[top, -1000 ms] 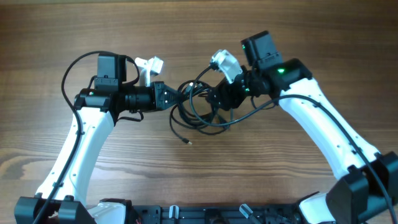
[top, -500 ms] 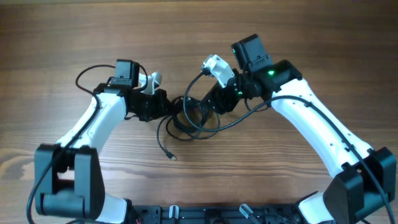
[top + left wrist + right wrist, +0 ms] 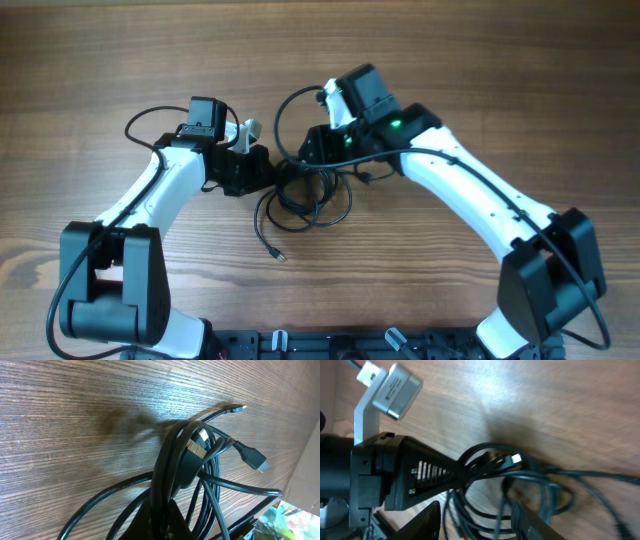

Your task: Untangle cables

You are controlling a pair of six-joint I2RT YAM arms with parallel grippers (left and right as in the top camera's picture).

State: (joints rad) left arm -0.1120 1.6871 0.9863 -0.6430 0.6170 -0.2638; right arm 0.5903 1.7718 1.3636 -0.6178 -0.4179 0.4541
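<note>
The cables (image 3: 305, 198) are thin black cords tangled in a loose coil at mid-table, with one free plug end (image 3: 280, 257) trailing toward the front. My left gripper (image 3: 274, 172) is shut on several strands at the coil's left edge. In the left wrist view the cables (image 3: 190, 460) rise out of the closed jaws (image 3: 162, 522), with silvery plugs (image 3: 198, 449) showing. My right gripper (image 3: 306, 150) hovers over the coil's top, close to the left one. Its fingers (image 3: 427, 520) stand apart, open, and cable loops (image 3: 485, 485) run between them.
The table (image 3: 480, 60) is bare wood all round the coil. In the right wrist view the left gripper's body (image 3: 405, 477) and its white camera (image 3: 390, 390) sit very near. Thicker arm wires (image 3: 150, 115) loop behind the left arm.
The right gripper has swung left over the coil to just beside the left gripper, and its jaws have narrowed. The left arm came down, still holding the cables.
</note>
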